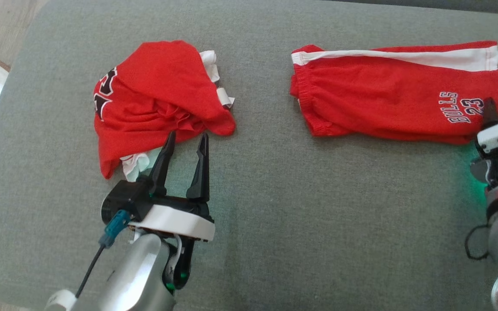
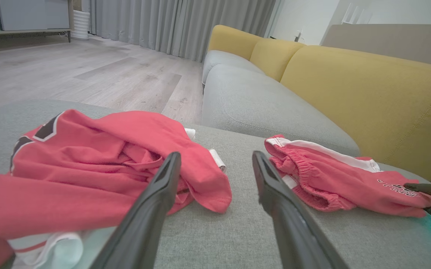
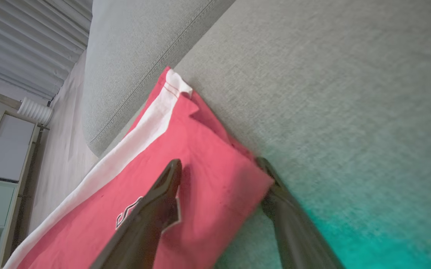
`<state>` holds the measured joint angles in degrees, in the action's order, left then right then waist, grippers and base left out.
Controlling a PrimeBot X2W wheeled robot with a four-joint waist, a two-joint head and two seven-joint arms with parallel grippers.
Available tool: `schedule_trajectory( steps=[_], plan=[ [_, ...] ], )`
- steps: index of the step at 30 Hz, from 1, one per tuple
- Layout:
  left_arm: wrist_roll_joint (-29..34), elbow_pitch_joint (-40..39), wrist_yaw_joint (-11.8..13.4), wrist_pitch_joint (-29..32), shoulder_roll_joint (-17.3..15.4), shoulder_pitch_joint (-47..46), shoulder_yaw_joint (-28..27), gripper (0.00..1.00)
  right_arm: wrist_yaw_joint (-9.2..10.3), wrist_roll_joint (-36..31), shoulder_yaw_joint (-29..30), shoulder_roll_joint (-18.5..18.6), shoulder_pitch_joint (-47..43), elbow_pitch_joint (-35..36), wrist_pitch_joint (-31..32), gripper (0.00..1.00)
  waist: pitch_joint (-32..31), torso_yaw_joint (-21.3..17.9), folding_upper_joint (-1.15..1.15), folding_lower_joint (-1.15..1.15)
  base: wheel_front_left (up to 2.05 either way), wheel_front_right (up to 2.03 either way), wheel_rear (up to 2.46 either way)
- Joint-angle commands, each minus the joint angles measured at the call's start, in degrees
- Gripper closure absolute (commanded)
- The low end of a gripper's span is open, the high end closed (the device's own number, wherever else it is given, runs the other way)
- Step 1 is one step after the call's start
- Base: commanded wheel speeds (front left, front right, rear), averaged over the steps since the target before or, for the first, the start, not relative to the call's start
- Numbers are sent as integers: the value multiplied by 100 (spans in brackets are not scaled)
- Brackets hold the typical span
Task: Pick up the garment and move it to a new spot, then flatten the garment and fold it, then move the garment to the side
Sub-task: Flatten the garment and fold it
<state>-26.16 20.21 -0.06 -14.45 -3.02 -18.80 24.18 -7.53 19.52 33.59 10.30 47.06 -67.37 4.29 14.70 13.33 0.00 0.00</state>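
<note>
A grey cushion (image 1: pixel 274 181) carries two red garments, well apart. On the left lies a crumpled jersey (image 1: pixel 158 95) with white cloth poking out at its near and far edges. The left pincer (image 1: pixel 188 135) stands spread, fingertips at the jersey's near edge. On the right lie flat shorts (image 1: pixel 387 103) with a white stripe (image 1: pixel 404 56) along the far side. A dark finger of the right pincer (image 1: pixel 490 113) overlaps their near right corner.

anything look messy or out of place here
The red shirt on the left of the gray cushion is bunched in a heap, white trim poking out. The red shorts on the right lie flat and folded.
</note>
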Motion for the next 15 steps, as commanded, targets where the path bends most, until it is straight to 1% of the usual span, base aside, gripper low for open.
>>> schedule_trajectory(
  steps=[1, 8, 9, 10, 11, 15],
  plan=[
    [19, -180, -4, -54, -16, -228, -132, 0, 4, -74, -83, -37, 140, -40, 0, 0, 31, 22, 0, 0, 0, 0, 0],
    [4, -256, 46, -54, 7, -287, -48, 0, 4, -451, 22, 34, 431, -405, -41, 0, 162, 82, 0, 0, 0, 0, 0],
    [-6, -262, 48, -54, 8, -293, -47, 0, 4, -482, 36, 30, 469, -429, -39, 22, 177, 84, 0, 0, 0, 0, 0],
    [-14, -266, 52, -54, 9, -300, -51, 0, 4, -509, 45, 24, 510, -448, -38, 68, 188, 84, 0, 0, 0, 0, 0],
    [-22, -267, 54, -54, 10, -304, -57, 0, 4, -532, 45, 20, 555, -457, -63, 100, 197, 81, 0, 0, 0, 0, 0],
    [-53, -232, 52, -54, 12, -302, -69, 0, 4, -570, 38, 22, 634, -453, -262, 100, 150, 33, 0, 0, 0, 0, 0]
  ],
)
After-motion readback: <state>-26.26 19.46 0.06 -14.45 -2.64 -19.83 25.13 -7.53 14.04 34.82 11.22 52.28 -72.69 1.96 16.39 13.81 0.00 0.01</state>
